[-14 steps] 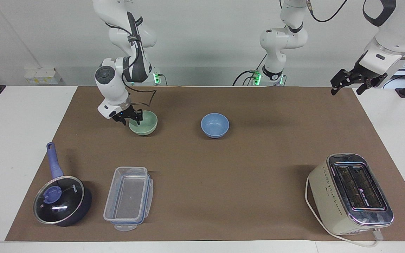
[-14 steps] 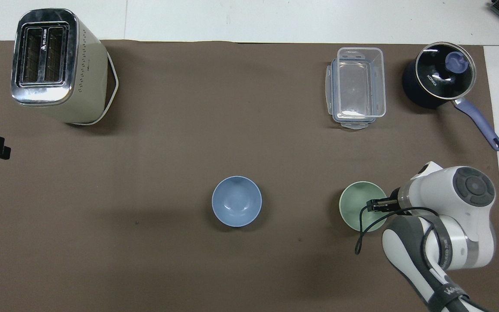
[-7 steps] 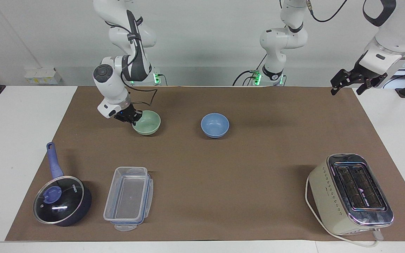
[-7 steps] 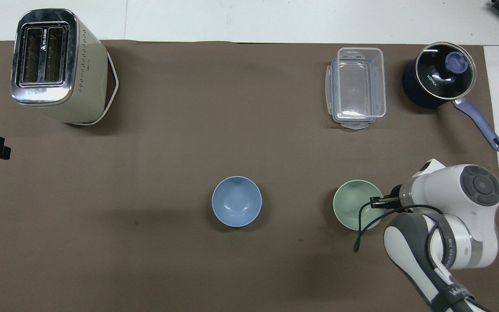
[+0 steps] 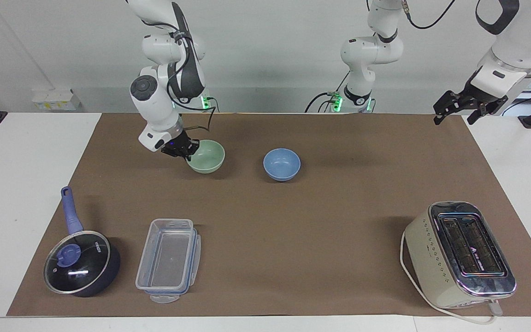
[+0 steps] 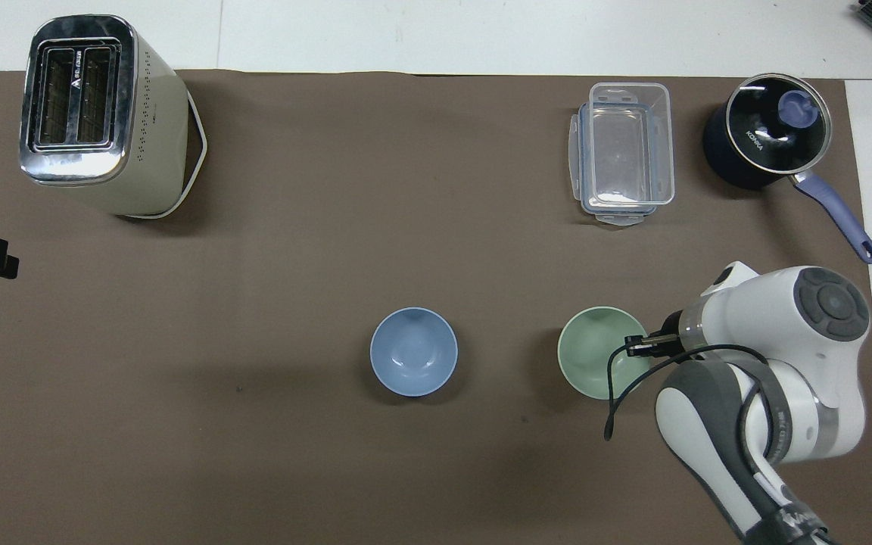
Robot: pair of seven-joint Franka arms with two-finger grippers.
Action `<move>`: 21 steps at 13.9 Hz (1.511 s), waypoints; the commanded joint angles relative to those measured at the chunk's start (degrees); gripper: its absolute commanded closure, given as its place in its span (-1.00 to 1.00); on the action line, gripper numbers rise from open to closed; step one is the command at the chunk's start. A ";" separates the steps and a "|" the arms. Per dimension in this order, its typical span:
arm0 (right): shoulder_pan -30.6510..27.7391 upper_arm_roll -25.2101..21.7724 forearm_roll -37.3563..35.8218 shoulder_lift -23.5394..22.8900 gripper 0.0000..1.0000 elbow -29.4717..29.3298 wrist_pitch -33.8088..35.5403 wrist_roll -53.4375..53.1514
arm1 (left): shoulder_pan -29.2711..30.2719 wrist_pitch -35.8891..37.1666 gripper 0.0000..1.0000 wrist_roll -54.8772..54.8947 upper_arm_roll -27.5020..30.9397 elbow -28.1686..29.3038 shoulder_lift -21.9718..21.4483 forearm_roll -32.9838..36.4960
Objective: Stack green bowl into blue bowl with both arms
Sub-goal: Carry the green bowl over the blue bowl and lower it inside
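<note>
My right gripper [image 5: 188, 151] is shut on the rim of the pale green bowl [image 5: 208, 157] and holds it a little above the brown mat, on the side toward the right arm's end of the blue bowl [image 5: 282, 163]. The blue bowl stands upright and empty on the mat. In the overhead view the green bowl [image 6: 593, 352] is about a bowl's width from the blue bowl [image 6: 413, 350], with the right gripper [image 6: 637, 347] on its rim. My left gripper [image 5: 457, 110] waits open and empty in the air over the mat's edge at the left arm's end.
A cream toaster [image 5: 460, 253] stands at the left arm's end, farther from the robots. A clear plastic container [image 5: 168, 259] and a dark blue lidded saucepan [image 5: 80, 260] stand at the right arm's end, farther from the robots than the bowls.
The right gripper has lifted the green bowl slightly and carried it toward the blue bowl. The left arm has not moved.
</note>
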State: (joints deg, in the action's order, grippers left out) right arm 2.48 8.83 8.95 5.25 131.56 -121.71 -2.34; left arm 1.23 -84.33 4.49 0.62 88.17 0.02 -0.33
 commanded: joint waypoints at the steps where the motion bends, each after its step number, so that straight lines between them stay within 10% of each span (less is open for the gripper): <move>1: 5.14 0.13 4.48 0.03 1.00 -2.61 1.21 -6.59 | -0.09 0.48 -1.00 0.69 -0.09 0.24 -0.81 1.29; 13: 21.23 0.22 11.18 -9.45 1.00 -9.73 -7.93 -25.58 | -0.09 0.48 -1.00 0.69 -0.09 0.24 -0.81 1.29; 21: 21.77 0.22 10.21 -14.03 1.00 -9.92 -11.97 -26.40 | -0.09 0.48 -1.00 0.69 -0.09 0.24 -0.81 1.29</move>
State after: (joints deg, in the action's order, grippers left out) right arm 24.32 8.95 19.23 -7.50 122.08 -132.15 -27.93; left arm 1.23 -84.33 4.50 0.62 88.17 0.02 -0.33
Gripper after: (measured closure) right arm 0.947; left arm 0.000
